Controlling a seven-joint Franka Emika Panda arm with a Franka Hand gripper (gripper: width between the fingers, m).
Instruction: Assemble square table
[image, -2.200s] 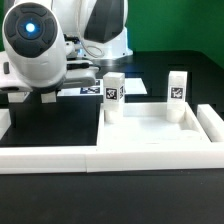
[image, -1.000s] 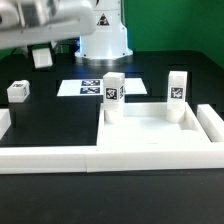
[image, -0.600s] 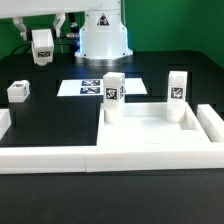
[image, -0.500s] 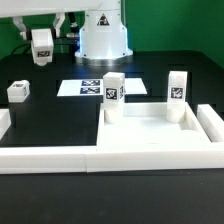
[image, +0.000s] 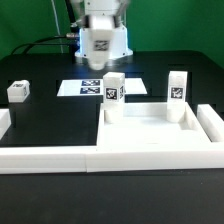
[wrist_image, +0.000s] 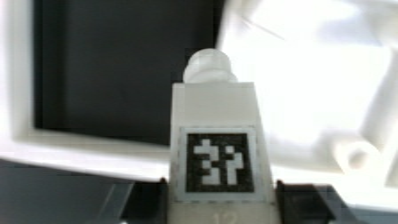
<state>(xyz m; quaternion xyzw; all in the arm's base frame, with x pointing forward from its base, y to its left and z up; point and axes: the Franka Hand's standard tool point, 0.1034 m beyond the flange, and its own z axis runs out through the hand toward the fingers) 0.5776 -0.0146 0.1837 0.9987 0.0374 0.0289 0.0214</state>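
The fingers (wrist_image: 139, 203) are clamped on the held leg block (image: 97, 42). It hangs in the air above the far side of the table (image: 40, 110), clear of everything on it. In the exterior view the fingers themselves are near the top of the picture and blurred. In the wrist view only their dark tips show, one on each side of the block's lower end. That view shows the block's black-white tag and its rounded peg end, but the white shapes behind it are too blurred to name.

The square slab (image: 150, 128) lies near the table's front edge, toward the exterior view's right. Two standing leg blocks (image: 113, 97) (image: 177, 95) sit upright at its two far corners, tags facing the camera; their seating in the sockets is hidden. The slab's front corners are masked by a long white border bar (image: 60, 158).

A loose leg block (image: 17, 91) rests near the table's edge on the exterior view's left, well apart from the slab. The marker board (image: 88, 88) lies flat behind the slab, partly covered by the nearer standing block.
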